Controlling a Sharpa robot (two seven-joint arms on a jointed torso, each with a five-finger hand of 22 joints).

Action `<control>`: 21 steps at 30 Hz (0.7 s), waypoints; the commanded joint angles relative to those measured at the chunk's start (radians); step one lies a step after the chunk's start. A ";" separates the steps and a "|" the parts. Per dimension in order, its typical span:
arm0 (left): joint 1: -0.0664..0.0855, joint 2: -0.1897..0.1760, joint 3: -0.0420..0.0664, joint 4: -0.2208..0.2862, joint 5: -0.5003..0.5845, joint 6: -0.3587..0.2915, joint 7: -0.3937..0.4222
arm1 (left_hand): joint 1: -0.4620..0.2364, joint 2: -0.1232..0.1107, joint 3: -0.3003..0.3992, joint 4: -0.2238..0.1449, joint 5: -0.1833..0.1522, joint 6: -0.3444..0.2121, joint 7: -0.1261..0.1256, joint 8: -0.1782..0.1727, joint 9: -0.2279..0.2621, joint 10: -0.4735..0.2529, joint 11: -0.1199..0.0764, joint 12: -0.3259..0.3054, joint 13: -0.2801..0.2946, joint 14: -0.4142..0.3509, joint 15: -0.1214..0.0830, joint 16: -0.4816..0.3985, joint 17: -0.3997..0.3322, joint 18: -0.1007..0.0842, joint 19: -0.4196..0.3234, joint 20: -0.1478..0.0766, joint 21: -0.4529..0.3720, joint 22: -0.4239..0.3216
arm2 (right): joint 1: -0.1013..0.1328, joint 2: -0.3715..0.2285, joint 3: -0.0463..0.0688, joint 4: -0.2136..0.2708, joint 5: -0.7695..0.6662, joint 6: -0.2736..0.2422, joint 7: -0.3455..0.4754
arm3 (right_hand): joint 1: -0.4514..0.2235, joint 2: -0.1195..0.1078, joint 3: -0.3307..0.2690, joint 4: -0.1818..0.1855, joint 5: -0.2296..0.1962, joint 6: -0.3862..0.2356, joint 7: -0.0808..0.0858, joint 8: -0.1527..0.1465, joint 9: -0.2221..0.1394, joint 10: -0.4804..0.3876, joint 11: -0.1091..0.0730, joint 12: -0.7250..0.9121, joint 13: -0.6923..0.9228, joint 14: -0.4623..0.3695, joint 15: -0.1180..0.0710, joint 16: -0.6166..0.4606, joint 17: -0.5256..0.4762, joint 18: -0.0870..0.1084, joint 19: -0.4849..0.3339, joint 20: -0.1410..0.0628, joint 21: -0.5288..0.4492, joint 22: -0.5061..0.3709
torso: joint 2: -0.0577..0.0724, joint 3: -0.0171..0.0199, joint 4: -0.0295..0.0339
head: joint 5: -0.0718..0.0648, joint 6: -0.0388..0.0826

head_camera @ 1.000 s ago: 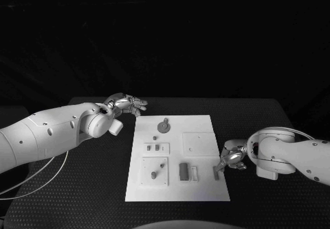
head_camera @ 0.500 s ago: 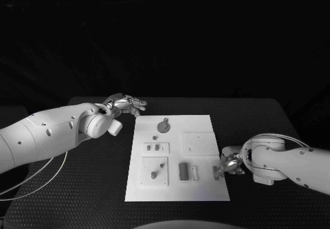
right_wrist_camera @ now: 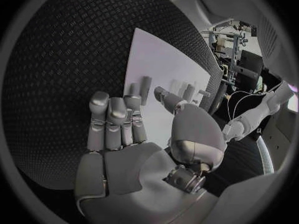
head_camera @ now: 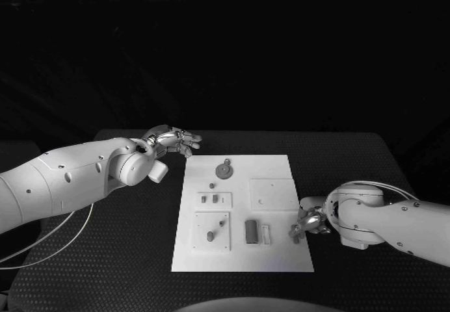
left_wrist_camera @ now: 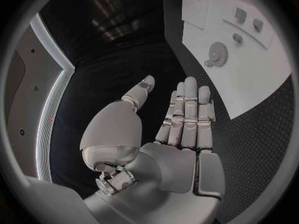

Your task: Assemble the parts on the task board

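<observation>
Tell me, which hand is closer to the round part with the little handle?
Left. The left hand hovers just off the board's far corner, near the round part. The right hand is down by the board's near right edge.

— How's the light?
— Dim. Everything beyond the black table [head_camera: 112, 260] is lost in darkness; the task board [head_camera: 281, 260] is the brightest surface, evenly lit with barely a shadow.
— Any glare?
— Small highlights on the left hand [head_camera: 173, 141], just beyond the board's far corner.
— And the wrist views?
— Fisheye: the board's straight edges bend, and the circle's rim goes dark.
</observation>
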 commanded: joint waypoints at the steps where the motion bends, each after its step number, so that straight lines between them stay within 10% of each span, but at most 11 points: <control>1: 0.001 0.000 0.001 0.003 -0.001 0.015 0.005 | -0.007 0.006 0.001 0.006 0.000 -0.006 0.001 0.004 -0.002 0.000 0.007 0.003 -0.001 0.002 0.004 -0.004 0.001 0.019 0.007 -0.002 -0.006 0.001 | -0.012 0.014 -0.006 -0.006 -0.095 -0.019 -0.009 | -0.012 -0.004 0.002 0.012 -0.006 -0.011 0.006 -0.009 0.000 0.000 -0.003 0.006 0.001 -0.003 -0.002 -0.003 0.002 0.021 -0.006 -0.002 0.007 -0.002 | -0.001 -0.0001 0.0002 | 0.001 -0.002; 14: 0.001 -0.003 0.000 0.006 -0.002 0.016 0.003 | -0.007 0.007 0.001 0.007 0.000 -0.006 0.001 0.004 -0.002 0.000 0.007 0.003 -0.001 0.002 0.004 -0.004 0.002 0.019 0.007 -0.002 -0.007 0.002 | -0.052 0.051 -0.007 -0.013 -0.199 -0.004 -0.008 | 0.039 0.002 0.026 -0.010 -0.006 -0.026 0.010 -0.017 0.000 -0.002 0.001 0.006 0.004 -0.004 0.001 -0.003 0.002 0.021 -0.008 -0.008 0.011 -0.002 | 0.000 -0.0007 0.0007 | 0.005 -0.009; 21: 0.001 -0.005 0.000 0.010 -0.003 0.017 0.001 | -0.007 0.007 0.001 0.007 0.000 -0.006 0.001 0.004 -0.002 0.000 0.007 0.003 -0.001 0.002 0.004 -0.005 0.002 0.019 0.007 -0.002 -0.007 0.002 | -0.060 0.063 -0.010 -0.013 -0.261 0.012 -0.008 | 0.170 0.013 0.045 -0.119 -0.005 -0.050 0.019 -0.031 -0.006 -0.009 0.009 0.007 0.007 -0.008 0.007 -0.005 0.003 0.021 -0.016 -0.011 0.014 -0.002 | -0.001 -0.0010 0.0001 | 0.005 -0.011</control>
